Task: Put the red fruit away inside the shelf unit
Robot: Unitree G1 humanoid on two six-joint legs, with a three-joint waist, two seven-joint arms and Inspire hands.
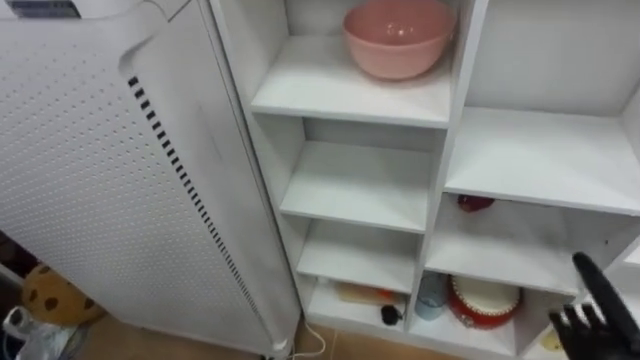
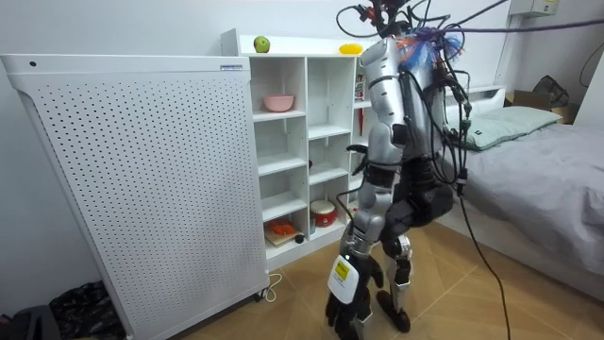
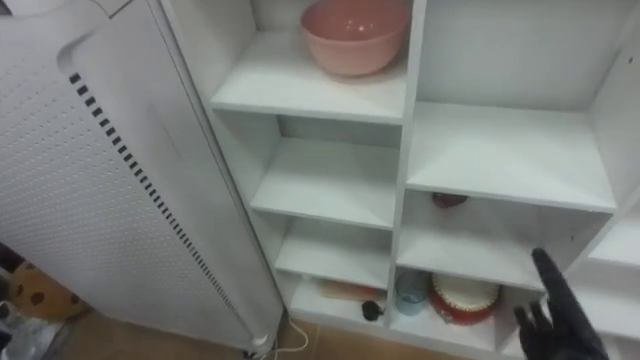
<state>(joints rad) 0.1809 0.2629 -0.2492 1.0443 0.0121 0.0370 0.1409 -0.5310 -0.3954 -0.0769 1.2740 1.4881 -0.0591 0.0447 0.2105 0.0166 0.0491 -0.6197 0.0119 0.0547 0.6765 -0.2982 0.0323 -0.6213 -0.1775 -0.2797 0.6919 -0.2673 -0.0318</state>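
A green apple (image 2: 261, 43) and a yellow fruit (image 2: 350, 48) lie on top of the white closet (image 2: 326, 132). A dark red round thing (image 1: 475, 203), partly hidden under the shelf above it, sits at the back of a right-hand compartment. My right hand (image 1: 598, 312) rises at the lower right before the low shelves, fingers straight, holding nothing. My left hand (image 2: 347, 295) hangs beside my leg near the floor. I stand facing the closet.
A pink bowl (image 1: 398, 36) sits on an upper left shelf. The bottom shelves hold a red-and-white round pot (image 1: 485, 301), a pale blue cup (image 1: 432, 295) and an orange thing (image 1: 365, 293). A tall white perforated panel (image 1: 110, 170) leans left of the closet. A bed (image 2: 543, 161) stands behind me.
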